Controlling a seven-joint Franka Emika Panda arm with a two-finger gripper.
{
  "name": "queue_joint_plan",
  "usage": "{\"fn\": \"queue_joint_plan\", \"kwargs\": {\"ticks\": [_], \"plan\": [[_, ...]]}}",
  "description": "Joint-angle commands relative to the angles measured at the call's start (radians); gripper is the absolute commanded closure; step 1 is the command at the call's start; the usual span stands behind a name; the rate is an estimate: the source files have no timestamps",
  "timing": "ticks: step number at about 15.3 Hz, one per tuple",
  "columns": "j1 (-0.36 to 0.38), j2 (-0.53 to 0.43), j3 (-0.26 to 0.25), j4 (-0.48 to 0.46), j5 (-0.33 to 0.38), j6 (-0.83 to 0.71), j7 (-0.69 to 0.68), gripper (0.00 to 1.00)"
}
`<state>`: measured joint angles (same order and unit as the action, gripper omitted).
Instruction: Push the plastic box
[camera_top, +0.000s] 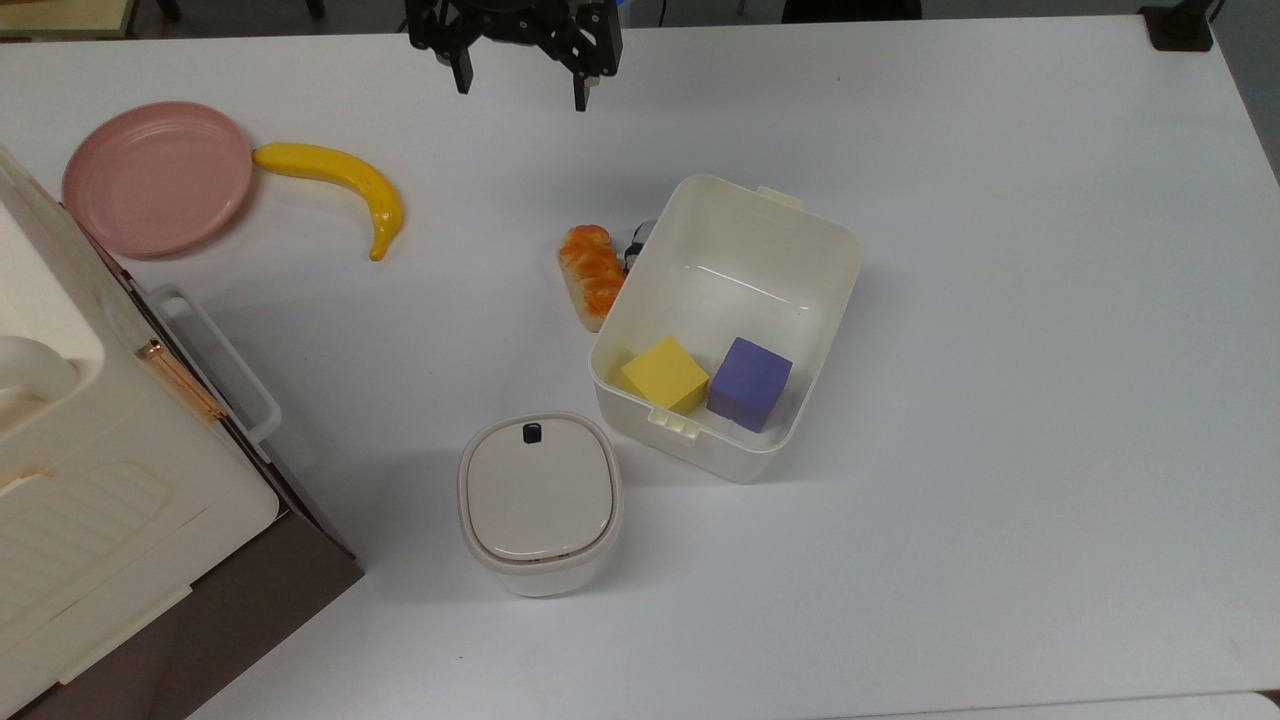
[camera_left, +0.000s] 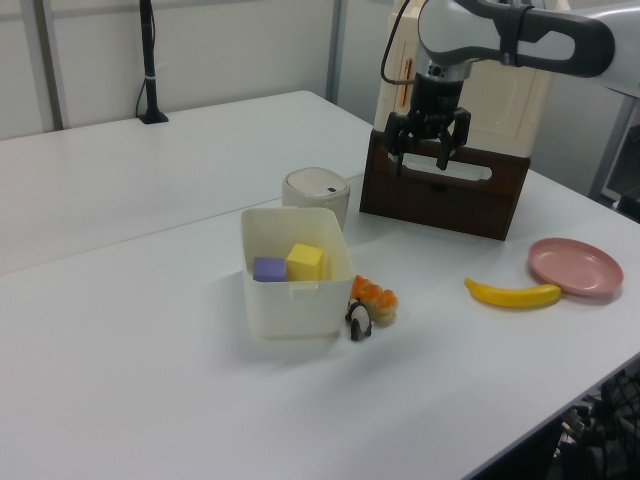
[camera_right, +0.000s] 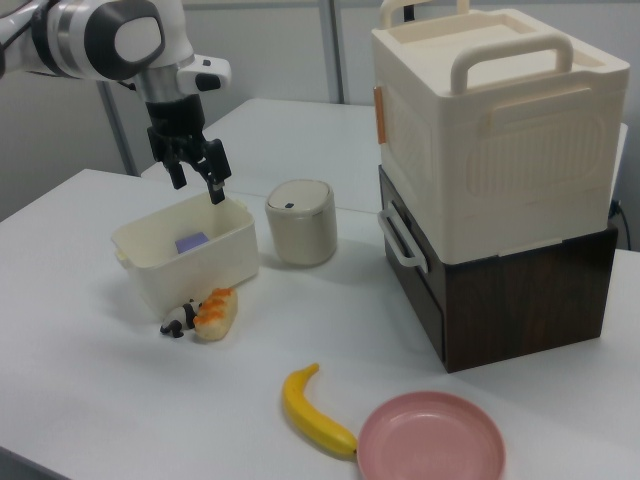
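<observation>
The plastic box (camera_top: 752, 247) is a cream-white bin standing open near the table's middle, turned at an angle. It holds a yellow cube (camera_top: 665, 375) and a purple cube (camera_top: 750, 383). The same box (camera_left: 295, 310) shows its short wall with a latch tab in the left view, and its long wall in the right view (camera_right: 200, 272). My gripper (camera_top: 522, 85) hangs open and empty at the table's far edge in the top view, well apart from the box. It hovers high above the table (camera_left: 421, 162), over the box's far rim as the right view shows it (camera_right: 199, 186).
A bread roll (camera_top: 592, 272) and a small panda toy (camera_top: 637, 240) lie against the box's left wall in the top view. A rounded lidded container (camera_top: 540, 500) stands just below-left of the box. A banana (camera_top: 340, 185), a pink plate (camera_top: 157, 175) and a big cream case (camera_top: 90, 440) occupy the top view's left.
</observation>
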<state>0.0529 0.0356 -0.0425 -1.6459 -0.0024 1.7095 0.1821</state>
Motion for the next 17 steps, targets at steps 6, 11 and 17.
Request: {"fn": "queue_joint_plan", "kwargs": {"ticks": [6, 11, 17], "plan": [[0.004, -0.013, -0.013, 0.015, 0.001, -0.034, -0.049, 0.0], [0.005, -0.02, -0.013, -0.004, -0.001, -0.03, -0.14, 0.0], [0.002, -0.019, -0.013, -0.051, -0.008, -0.025, -0.588, 0.0]]}}
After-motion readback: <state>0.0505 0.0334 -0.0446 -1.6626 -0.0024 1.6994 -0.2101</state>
